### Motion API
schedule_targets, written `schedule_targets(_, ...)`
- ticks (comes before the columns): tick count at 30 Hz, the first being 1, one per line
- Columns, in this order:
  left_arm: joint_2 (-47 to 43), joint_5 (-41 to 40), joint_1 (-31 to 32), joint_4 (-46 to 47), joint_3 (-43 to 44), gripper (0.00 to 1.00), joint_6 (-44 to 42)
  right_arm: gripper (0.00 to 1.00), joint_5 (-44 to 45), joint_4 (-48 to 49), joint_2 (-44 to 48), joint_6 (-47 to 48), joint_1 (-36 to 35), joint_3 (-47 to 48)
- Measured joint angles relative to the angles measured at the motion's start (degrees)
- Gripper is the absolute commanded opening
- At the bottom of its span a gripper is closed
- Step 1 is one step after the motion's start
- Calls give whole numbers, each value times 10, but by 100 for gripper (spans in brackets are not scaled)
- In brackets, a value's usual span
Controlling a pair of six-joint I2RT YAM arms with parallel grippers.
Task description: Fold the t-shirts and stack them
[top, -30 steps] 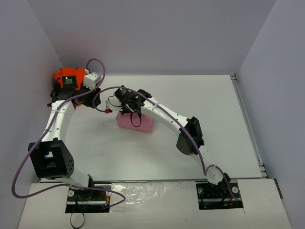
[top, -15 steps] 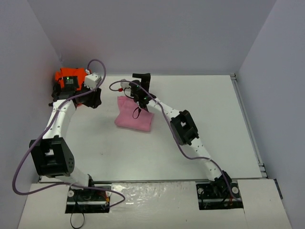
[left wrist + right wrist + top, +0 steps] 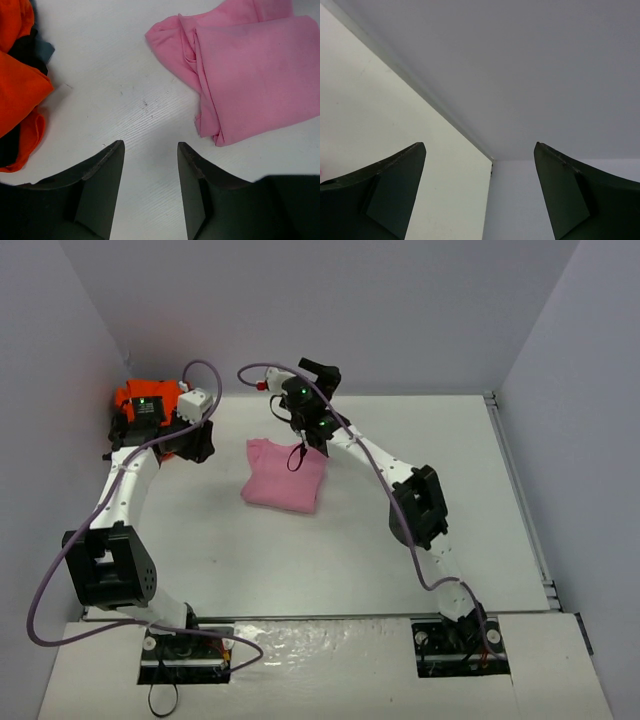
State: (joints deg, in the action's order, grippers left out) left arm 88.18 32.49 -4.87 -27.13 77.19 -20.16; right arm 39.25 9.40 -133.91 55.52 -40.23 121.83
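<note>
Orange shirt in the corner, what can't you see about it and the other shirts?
- orange t-shirt: in the top view the left arm covers most of it; the left wrist view cuts it at the edge.
- dark t-shirt: only slivers peek between the orange folds, left wrist view.
- pink t-shirt: the right arm hides its far corner from above.

Left pincer (image 3: 150, 150) is being held, jaws apart, over desk (image 3: 110, 65). Folded pink t-shirt (image 3: 250, 75) is being shown upper right, orange t-shirt (image 3: 20, 85) and dark t-shirt (image 3: 25, 52) bunched left.

Free table strip (image 3: 145, 100) between orange shirt (image 3: 20, 85), pink shirt (image 3: 255, 70); side wall (image 3: 60, 360) hems orange shirt
</note>
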Motion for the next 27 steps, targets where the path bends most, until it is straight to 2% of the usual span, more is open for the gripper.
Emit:
schedule_targets(4, 0, 5, 0, 2, -2, 46, 7, 86, -26, -84, 75, -79, 0, -3)
schedule_targets(8, -1, 8, 0, 12, -21, 61, 20, 85, -96, -204, 121, -169, 6, -11)
schedule_targets(12, 18, 33, 11, 1, -27, 61, 43, 81, -196, -284, 159, -262, 33, -66)
schedule_targets(16, 94, 71, 36, -29, 20, 64, 64, 85, -347, -334, 191, -328, 115, -151)
schedule_targets(20, 196, 124, 47, -62, 89, 64, 92, 86, -433, -364, 206, -355, 184, -204)
schedule_targets(27, 331, 184, 45, -84, 156, 64, 146, 87, -535, -383, 260, -368, 176, -237)
